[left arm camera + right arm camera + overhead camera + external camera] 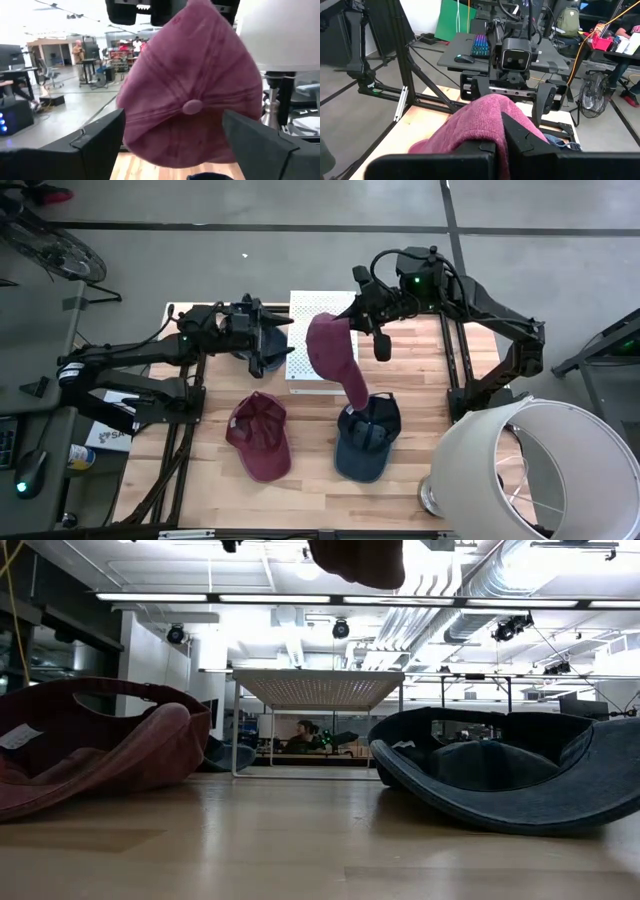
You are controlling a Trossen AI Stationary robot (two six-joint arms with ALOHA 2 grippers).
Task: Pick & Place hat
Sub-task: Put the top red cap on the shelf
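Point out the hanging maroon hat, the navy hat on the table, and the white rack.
hanging maroon hat (330,350), high view, on its crown.
navy hat (365,442), high view, on its upturned inside.
white rack (305,315), high view, on its bare perforated top.

2 maroon caps (259,436); 2 navy caps (367,438)
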